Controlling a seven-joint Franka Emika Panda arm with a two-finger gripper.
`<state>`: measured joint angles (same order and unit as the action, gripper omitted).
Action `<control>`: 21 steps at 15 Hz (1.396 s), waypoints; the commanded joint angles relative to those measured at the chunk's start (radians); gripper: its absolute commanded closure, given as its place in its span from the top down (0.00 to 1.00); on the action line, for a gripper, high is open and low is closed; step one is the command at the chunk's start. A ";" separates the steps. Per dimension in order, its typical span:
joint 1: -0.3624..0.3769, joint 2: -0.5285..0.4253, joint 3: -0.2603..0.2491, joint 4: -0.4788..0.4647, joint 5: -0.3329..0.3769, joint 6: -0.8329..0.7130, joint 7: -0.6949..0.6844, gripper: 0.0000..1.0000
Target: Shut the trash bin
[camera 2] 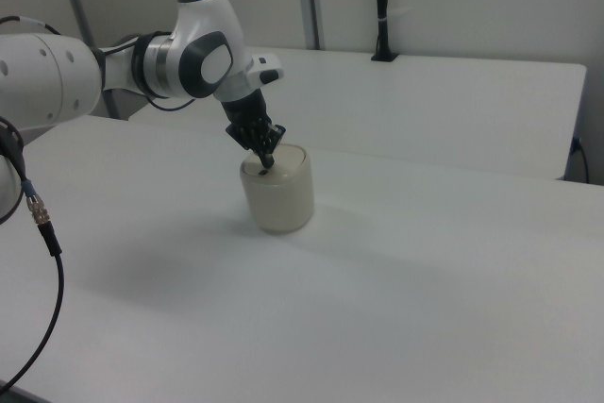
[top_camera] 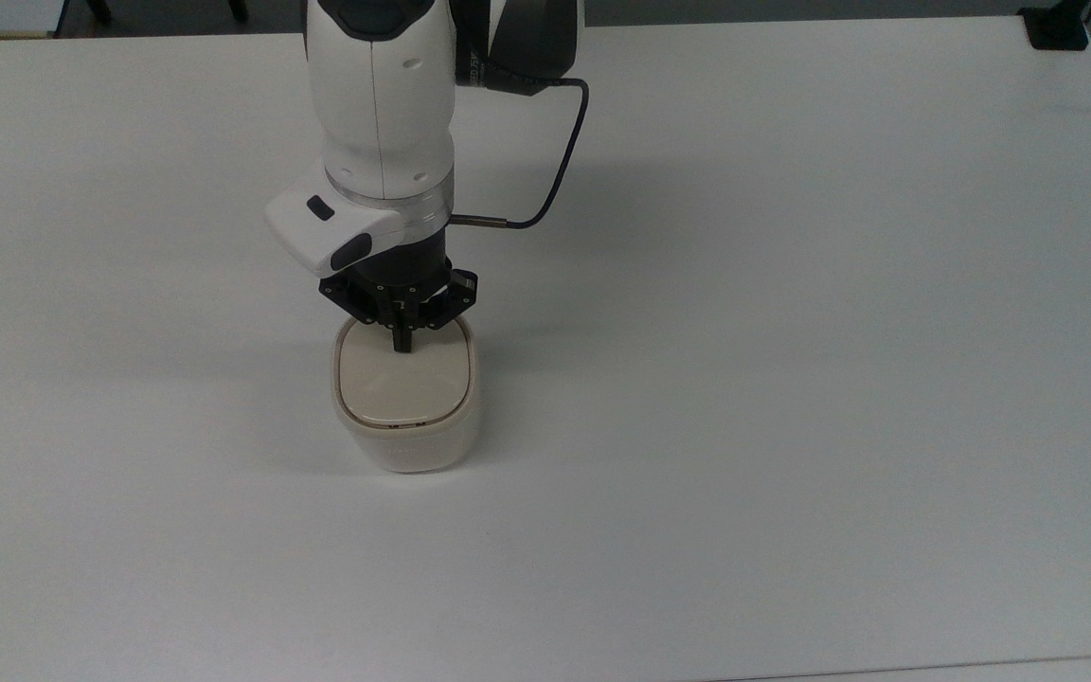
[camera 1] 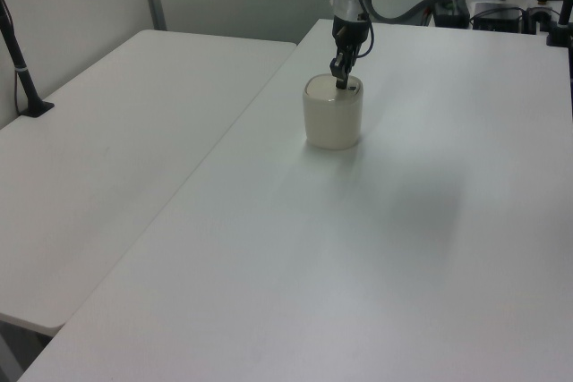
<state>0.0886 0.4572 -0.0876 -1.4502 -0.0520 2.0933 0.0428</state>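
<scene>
A plain white tabletop (top_camera: 792, 379) carries the trash bin (top_camera: 406, 407), lid flat; a second table (camera 1: 116, 149) stands beside. The pincer (top_camera: 402, 347), fingers pressed together, touches the lid.

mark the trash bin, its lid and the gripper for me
trash bin (top_camera: 408, 445), top view, on its cream front wall below the lid.
lid (top_camera: 401, 388), top view, on the middle of its flat beige top.
gripper (top_camera: 402, 347), top view, at the fingertips, pressed together on the lid.
</scene>
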 commanded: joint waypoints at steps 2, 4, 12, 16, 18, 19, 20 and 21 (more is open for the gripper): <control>0.006 -0.099 -0.003 -0.004 0.021 -0.151 -0.014 0.07; 0.006 -0.155 -0.003 -0.006 0.020 -0.252 -0.012 0.15; 0.011 -0.340 0.000 -0.088 0.014 -0.457 -0.006 1.00; 0.013 -0.426 -0.001 -0.191 0.012 -0.443 -0.008 1.00; 0.010 -0.443 0.000 -0.196 0.014 -0.453 -0.023 1.00; 0.003 -0.443 -0.001 -0.194 0.014 -0.454 -0.024 1.00; 0.000 -0.442 -0.007 -0.191 0.021 -0.452 -0.034 1.00; -0.003 -0.442 -0.012 -0.190 0.023 -0.453 -0.040 1.00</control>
<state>0.0934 0.0490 -0.0859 -1.6025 -0.0497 1.6393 0.0419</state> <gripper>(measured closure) 0.000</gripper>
